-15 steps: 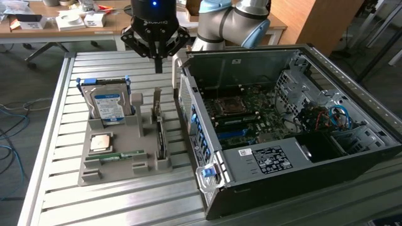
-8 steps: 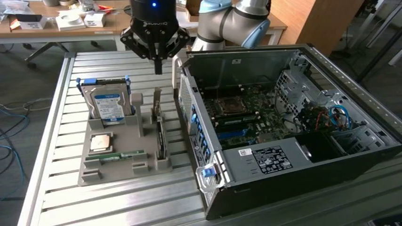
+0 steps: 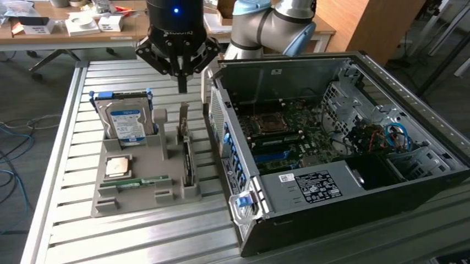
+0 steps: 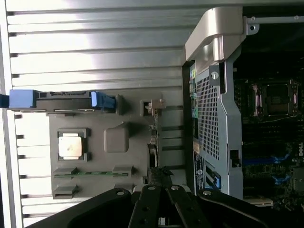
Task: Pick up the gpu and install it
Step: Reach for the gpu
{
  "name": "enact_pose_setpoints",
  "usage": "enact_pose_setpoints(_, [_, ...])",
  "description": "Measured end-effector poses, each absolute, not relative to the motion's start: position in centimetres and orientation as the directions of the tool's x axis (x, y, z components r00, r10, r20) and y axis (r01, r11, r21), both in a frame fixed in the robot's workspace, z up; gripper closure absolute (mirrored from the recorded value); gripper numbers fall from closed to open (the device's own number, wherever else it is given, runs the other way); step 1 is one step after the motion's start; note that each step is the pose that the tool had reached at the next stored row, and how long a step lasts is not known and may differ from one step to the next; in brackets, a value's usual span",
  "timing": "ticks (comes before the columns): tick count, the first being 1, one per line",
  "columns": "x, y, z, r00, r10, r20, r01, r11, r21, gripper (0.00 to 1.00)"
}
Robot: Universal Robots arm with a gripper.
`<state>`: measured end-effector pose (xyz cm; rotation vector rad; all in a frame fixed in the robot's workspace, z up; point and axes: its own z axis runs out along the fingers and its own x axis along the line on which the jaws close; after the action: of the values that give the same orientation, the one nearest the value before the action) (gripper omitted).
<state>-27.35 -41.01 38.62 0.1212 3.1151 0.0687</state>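
Although the computer case (image 3: pixel 353 203), nearest on the exterior view's right, is lying open on the counter (image 3: pixel 66 220) with its circuit board (image 3: pixel 294 132) showing, the job is, by my reading, barely beginning. The gpu (image 3: pixel 187 157) is not yet being held, so lifting it and fitting it into the case are both remaining.

Just left of the case, the grey holder (image 3: pixel 143 159) is carrying the parts. At its near end a green memory stick (image 3: pixel 136 182) is standing on its long edge, with a square chip (image 3: pixel 118 166) just beyond it. The gpu is standing on its long edge in a slot along the holder's right side, just beside the case wall. Its long axis is running from near to far, roughly parallel to that wall, with its thin edge pointing up and its broad faces looking left and right.

At the holder's far end a hard drive (image 3: pixel 126 122) is standing upright. Above the far end of the gpu the hand (image 3: pixel 182 85) is hovering, clenched on nothing, its fingertips pointing down and seemingly apart from the card.
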Motion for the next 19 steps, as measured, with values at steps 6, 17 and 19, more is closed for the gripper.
enact_pose_setpoints(6, [-27.4,-42.0,38.6,-0.997,0.078,-0.022,0.077,0.996,0.045,0.89])
enact_pose_setpoints(17, [-27.4,-43.8,38.5,-0.997,0.078,-0.022,0.077,0.996,0.045,0.89])
enact_pose_setpoints(19, [-27.4,-44.1,38.5,-0.997,0.078,-0.021,0.077,0.996,0.045,0.89])
